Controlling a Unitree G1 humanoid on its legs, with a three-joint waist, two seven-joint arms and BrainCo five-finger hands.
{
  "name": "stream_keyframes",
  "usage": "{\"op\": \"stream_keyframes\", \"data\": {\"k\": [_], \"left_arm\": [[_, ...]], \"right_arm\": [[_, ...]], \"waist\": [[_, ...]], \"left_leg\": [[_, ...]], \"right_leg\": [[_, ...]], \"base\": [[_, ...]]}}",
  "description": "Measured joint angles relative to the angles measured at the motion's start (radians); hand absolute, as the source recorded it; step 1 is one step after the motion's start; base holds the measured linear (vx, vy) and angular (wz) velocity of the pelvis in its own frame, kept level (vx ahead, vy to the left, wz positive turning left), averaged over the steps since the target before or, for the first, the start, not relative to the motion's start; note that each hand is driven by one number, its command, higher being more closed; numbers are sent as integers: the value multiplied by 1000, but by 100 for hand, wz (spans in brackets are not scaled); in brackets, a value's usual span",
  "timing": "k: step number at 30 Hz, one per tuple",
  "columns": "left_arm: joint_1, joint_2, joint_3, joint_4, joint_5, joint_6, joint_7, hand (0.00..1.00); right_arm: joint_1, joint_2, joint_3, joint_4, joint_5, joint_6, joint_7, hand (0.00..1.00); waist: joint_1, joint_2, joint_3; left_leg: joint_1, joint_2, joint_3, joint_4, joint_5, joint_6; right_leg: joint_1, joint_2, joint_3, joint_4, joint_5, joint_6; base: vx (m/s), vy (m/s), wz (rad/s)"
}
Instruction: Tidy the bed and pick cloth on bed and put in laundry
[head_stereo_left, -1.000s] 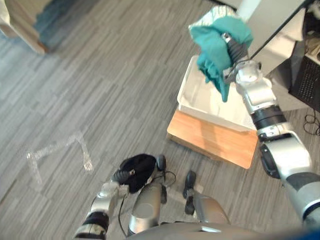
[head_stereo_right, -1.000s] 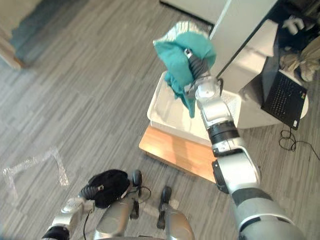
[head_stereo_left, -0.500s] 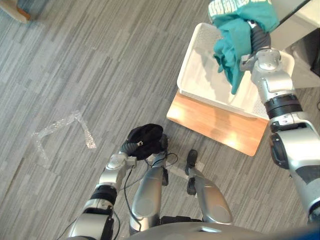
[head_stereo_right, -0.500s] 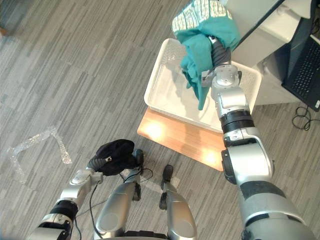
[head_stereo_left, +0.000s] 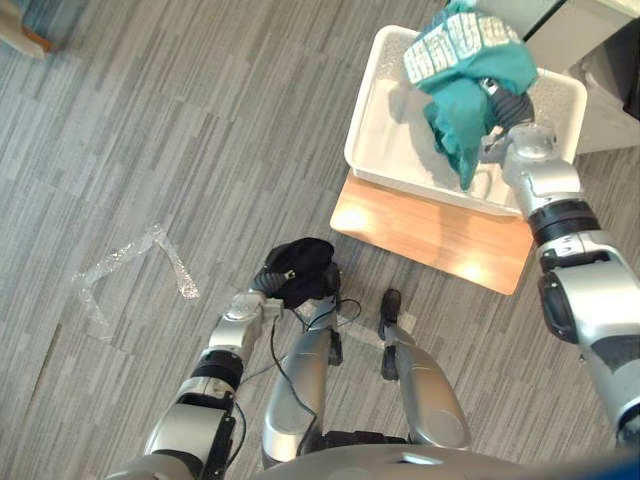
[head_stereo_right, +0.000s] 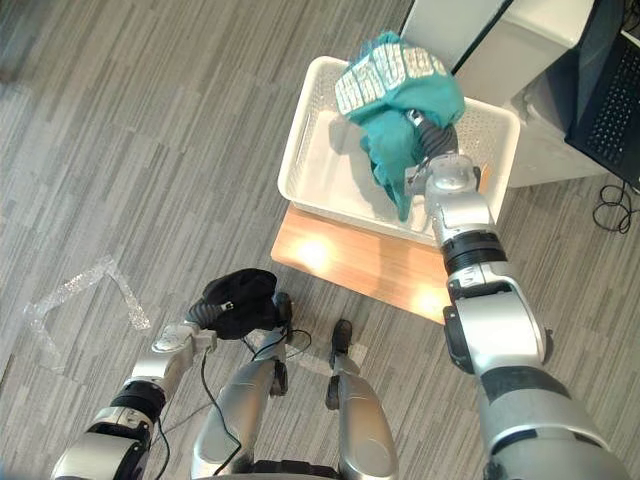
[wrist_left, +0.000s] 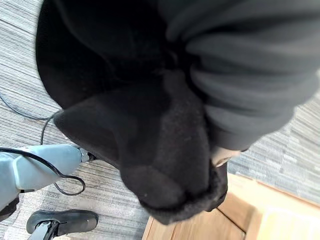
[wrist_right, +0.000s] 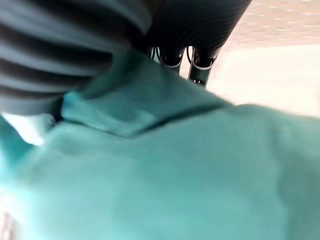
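A teal cloth (head_stereo_left: 465, 75) with a patterned white patch is bunched over my right hand (head_stereo_right: 432, 135). Its loose end hangs down into the white laundry basket (head_stereo_left: 365, 165). In the right wrist view the teal cloth (wrist_right: 165, 170) lies right against the hand. My left hand (head_stereo_left: 264, 284) is low, by the floor in front of the basket. It is shut on a bundle of black cloth (head_stereo_left: 300, 268), which wraps round the hand; that black cloth (wrist_left: 140, 130) also bulges past the ribbed cover in the left wrist view.
The basket rests on a low wooden table (head_stereo_left: 430, 235) on the grey striped floor. White furniture (head_stereo_right: 520, 60) and a black laptop (head_stereo_right: 615, 90) stand behind it at the right. A clear tape mark (head_stereo_left: 130, 265) is stuck to the floor at the left.
The view has shifted. My right hand has come down with the teal cloth, from above the basket's far edge to over its inside. The left hand still holds the black cloth.
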Motion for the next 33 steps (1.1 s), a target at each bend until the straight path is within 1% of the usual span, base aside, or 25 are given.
{"op": "stream_keyframes", "data": {"k": [5, 7, 9, 13, 15, 16, 18, 19, 21, 22, 25, 27, 28, 29, 30, 32, 33], "left_arm": [[3, -3, 0, 2, 1, 0, 0, 100], [10, -8, 1, 2, 1, 0, 0, 100], [32, -10, 0, -3, 3, 1, 0, 100], [70, -13, 1, -3, 24, 17, 0, 100], [119, -18, 1, -3, 30, 25, 0, 100], [133, -21, 1, -3, 46, 32, 0, 100], [199, -32, 0, -2, 74, 44, 0, 100], [226, -36, -1, -2, 97, 48, 0, 100], [264, -46, -1, -1, 104, 56, 0, 100], [276, -50, -1, 0, 105, 56, 0, 100], [342, -69, -1, 30, 132, 56, 2, 100], [362, -71, -1, 38, 131, 53, 3, 100], [380, -71, 0, 46, 131, 47, 8, 100], [395, -71, 0, 49, 131, 41, 15, 100], [413, -75, 0, 52, 129, 35, 22, 100], [419, -85, 0, 66, 119, 26, 37, 100], [425, -90, 1, 69, 97, 25, 47, 100]], "right_arm": [[31, 27, 4, 1, -10, -5, -3, 0], [50, 27, 4, -7, -20, -6, -3, 0], [97, 26, 2, -73, -40, -18, -5, 0], [179, 26, -7, -154, -54, -20, -6, 0], [266, 27, -17, -210, -56, -15, -5, 0], [293, 27, -22, -222, -57, -15, -5, 0], [388, 28, -30, -252, -80, -9, -3, 0], [424, 28, -40, -264, -96, 4, -2, 0], [489, 28, -68, -304, -119, 12, -1, 0], [507, 28, -75, -314, -125, 17, -1, 0], [628, 31, -105, -346, -157, 44, 9, 0], [670, 37, -123, -358, -157, 49, 8, 0], [705, 49, -145, -360, -157, 51, 7, 0], [734, 65, -168, -361, -156, 51, 4, 0], [777, 74, -198, -363, -151, 49, -6, 0], [854, 77, -253, -360, -106, 38, -27, 0], [893, 95, -299, -349, -73, 26, -44, 0]], "waist": [[-2, 0, 0], [-10, -1, 0], [-21, -1, -1], [-25, -6, -18], [-23, -24, -59], [-22, -30, -67], [-26, -53, -123], [-28, -62, -143], [-32, -67, -176], [-35, -67, -182], [-54, -65, -252], [-59, -64, -268], [-67, -62, -276], [-77, -60, -290], [-85, -54, -299], [-97, -40, -310], [-103, -32, -315]], "left_leg": [[31, 5, 18, 0, 0, 0], [54, 6, 18, 0, 0, -1], [86, 9, 20, -1, -6, -8], [120, 16, 27, -6, -20, -20], [135, 20, 37, -6, -23, -24], [145, 19, 39, -6, -24, -24], [169, 18, 40, -6, -26, -28], [184, 17, 43, -6, -31, -31], [204, 16, 47, -6, -39, -30], [215, 15, 48, -6, -43, -31], [255, 9, 57, -7, -62, -33], [266, 9, 63, -7, -70, -37], [282, 8, 74, -7, -77, -35], [286, 7, 78, -7, -81, -32], [292, 5, 80, -7, -85, -32], [298, -1, 81, -7, -89, -28], [305, -5, 81, -7, -91, -26]], "right_leg": [[21, 2, 8, 7, 0, 0], [46, 2, 8, 7, 0, 0], [75, 4, 9, 6, -2, -3], [113, 10, 16, -5, -4, -3], [135, 13, 16, -24, -3, -1], [146, 13, 16, -28, -4, 0], [173, 11, 19, -35, -8, 5], [189, 11, 25, -40, -9, 7], [210, 10, 28, -47, -11, 8], [223, 9, 29, -52, -11, 8], [262, 2, 35, -59, -29, 17], [268, 1, 39, -59, -33, 17], [277, 1, 49, -58, -36, 17], [282, 0, 54, -61, -42, 26], [284, -3, 54, -64, -43, 28], [290, -9, 54, -66, -46, 31], [300, -12, 55, -67, -44, 33]], "base": [[33, 7, -8], [0, 0, 0], [-3, -8, -2], [-21, -21, -5], [26, -20, -5], [63, -13, -1], [102, -7, -2], [103, -1, -6], [82, 3, -5], [97, 14, -3], [87, 19, -5], [62, 18, -10], [63, 19, -18], [63, 24, -18], [78, 29, -8], [54, 31, -2], [66, 30, -3]]}}
